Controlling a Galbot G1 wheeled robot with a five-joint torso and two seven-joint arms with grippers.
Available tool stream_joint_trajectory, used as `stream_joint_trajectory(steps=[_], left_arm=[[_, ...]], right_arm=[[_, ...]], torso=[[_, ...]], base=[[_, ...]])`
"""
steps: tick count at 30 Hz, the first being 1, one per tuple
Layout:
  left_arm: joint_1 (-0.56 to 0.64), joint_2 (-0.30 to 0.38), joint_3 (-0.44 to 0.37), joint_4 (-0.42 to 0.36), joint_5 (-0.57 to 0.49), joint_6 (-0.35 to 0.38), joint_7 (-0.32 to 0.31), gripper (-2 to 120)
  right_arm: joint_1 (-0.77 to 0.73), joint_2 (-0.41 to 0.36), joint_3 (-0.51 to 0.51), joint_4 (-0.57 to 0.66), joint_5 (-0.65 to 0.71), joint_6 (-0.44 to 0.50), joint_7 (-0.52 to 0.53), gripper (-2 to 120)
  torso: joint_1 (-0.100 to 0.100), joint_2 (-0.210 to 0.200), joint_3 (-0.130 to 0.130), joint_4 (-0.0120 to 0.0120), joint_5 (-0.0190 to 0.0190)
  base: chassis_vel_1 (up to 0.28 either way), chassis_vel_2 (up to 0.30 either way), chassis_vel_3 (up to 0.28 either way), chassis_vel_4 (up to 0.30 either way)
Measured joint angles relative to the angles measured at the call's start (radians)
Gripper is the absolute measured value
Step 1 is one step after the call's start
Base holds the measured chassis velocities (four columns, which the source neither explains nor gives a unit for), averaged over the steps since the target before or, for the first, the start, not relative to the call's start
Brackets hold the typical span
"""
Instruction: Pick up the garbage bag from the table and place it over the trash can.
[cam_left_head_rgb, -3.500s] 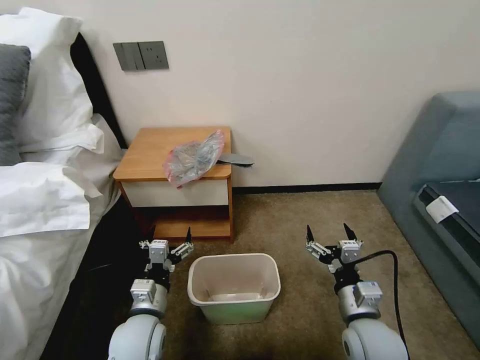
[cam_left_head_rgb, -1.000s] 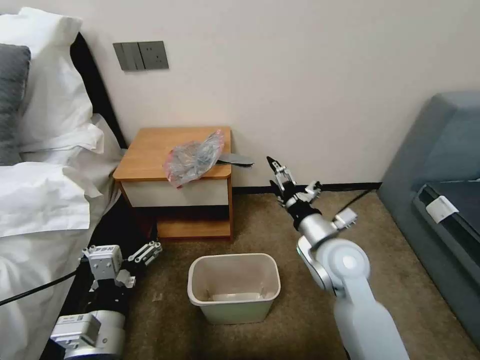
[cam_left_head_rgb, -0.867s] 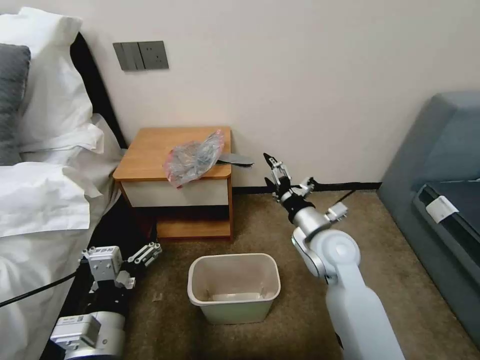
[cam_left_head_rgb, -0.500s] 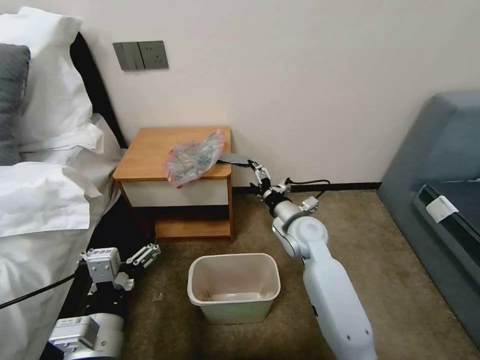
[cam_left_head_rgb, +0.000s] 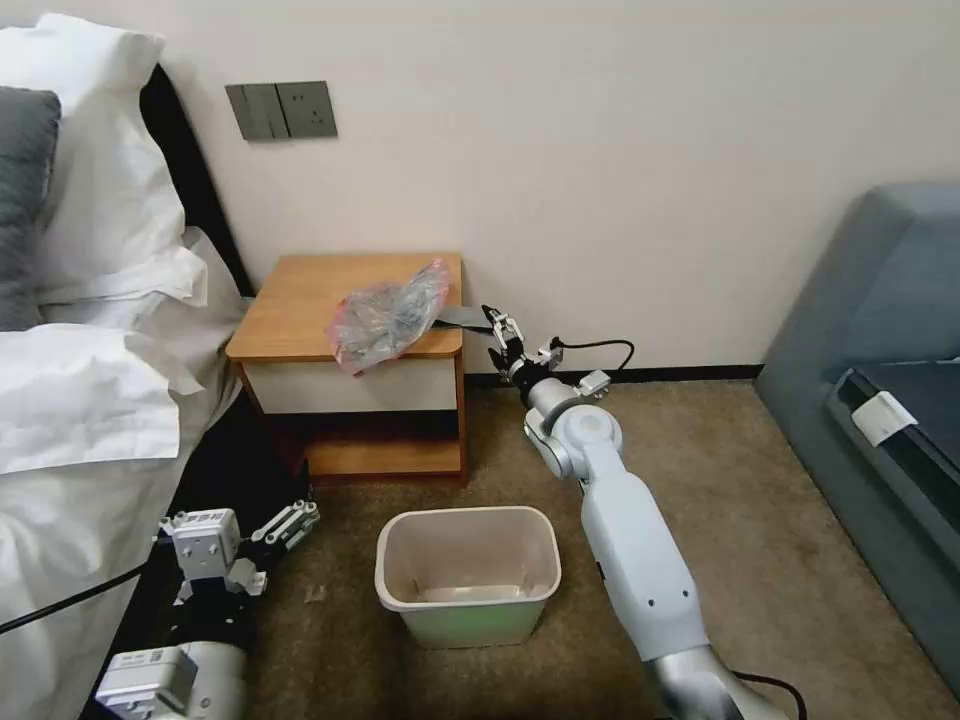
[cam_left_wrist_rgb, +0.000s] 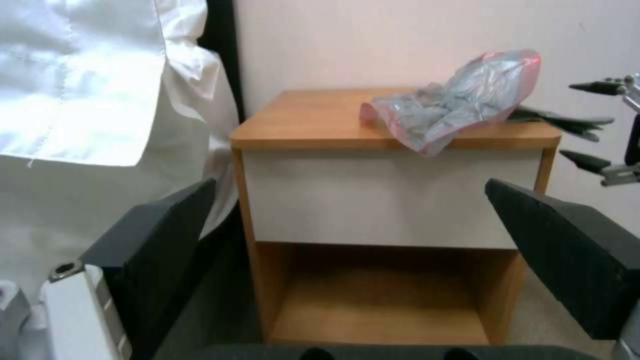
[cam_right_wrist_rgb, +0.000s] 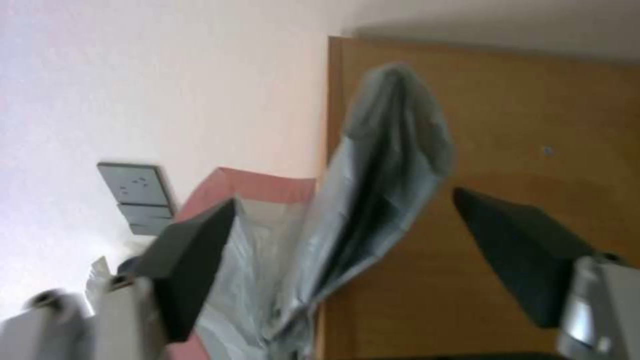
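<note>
The garbage bag (cam_left_head_rgb: 385, 315), crinkled grey plastic with a pinkish-red edge, lies on the table (cam_left_head_rgb: 300, 300) at its right front corner. A flat grey tail (cam_left_head_rgb: 465, 318) of it sticks out past the table's right side. My right gripper (cam_left_head_rgb: 497, 326) is open at the end of that tail. In the right wrist view the grey tail (cam_right_wrist_rgb: 393, 165) hangs between the spread fingers (cam_right_wrist_rgb: 193, 260). The cream trash can (cam_left_head_rgb: 467, 575) stands on the carpet in front of the table. My left gripper (cam_left_head_rgb: 287, 522) is open, low beside the bed, facing the table (cam_left_wrist_rgb: 393, 135) and bag (cam_left_wrist_rgb: 460, 100).
A bed with white sheets (cam_left_head_rgb: 90, 400) fills the left side, close to the left arm. A grey sofa (cam_left_head_rgb: 880, 380) stands at the right. The wall (cam_left_head_rgb: 600, 150) runs right behind the table, with a switch plate (cam_left_head_rgb: 282, 110) above it. Carpet lies around the trash can.
My right arm has stretched from beside the trash can up and left to the bag's grey tail at the table's right side. The left arm drew back toward the bed.
</note>
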Motion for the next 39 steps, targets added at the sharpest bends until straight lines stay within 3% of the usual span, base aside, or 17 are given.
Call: stream_joint_trajectory(steps=[6, 10, 12, 22, 29, 39], left_arm=[[0.0, -0.005, 0.005, 0.0, 0.002, -0.001, 0.002, 100], [-0.001, -0.005, 0.005, 0.0, 0.003, -0.002, 0.003, 100], [-0.001, -0.005, 0.005, 0.0, 0.004, -0.002, 0.004, 100], [-0.006, -0.004, 0.006, 0.0, 0.006, -0.012, 0.004, 100], [-0.013, -0.003, 0.006, 0.0, 0.006, -0.024, 0.005, 100], [-0.04, 0.004, 0.006, 0.0, -0.003, -0.028, 0.006, 100]], right_arm=[[0.011, 0.0, 0.0, -0.005, -0.001, 0.001, -0.004, 60], [0.012, 0.002, 0.002, -0.005, -0.001, 0.001, -0.004, 52], [0.012, 0.002, 0.003, -0.001, -0.002, 0.003, -0.001, 39], [0.012, 0.001, 0.006, 0.005, -0.011, 0.013, 0.03, 4], [-0.008, 0.001, -0.001, 0.031, -0.027, 0.019, 0.048, 0], [-0.19, -0.035, -0.03, 0.259, 0.0, 0.022, 0.136, 0]], torso=[[0.0, 0.0, 0.0, 0.0, 0.0], [0.0, 0.0, 0.0, 0.0, 0.0], [0.0, 0.0, 0.0, 0.0, 0.0], [0.0, 0.0, 0.0, 0.0, 0.0], [0.0, 0.0, 0.0, 0.0, 0.0], [0.0, 0.0, 0.0, 0.0, 0.0]], base=[[0.0, 0.0, 0.0, 0.0], [0.0, 0.0, 0.0, 0.0], [0.0, 0.0, 0.0, 0.0], [0.0, 0.0, 0.0, 0.0], [0.0, 0.0, 0.0, 0.0], [0.0, 0.0, 0.0, 0.0]])
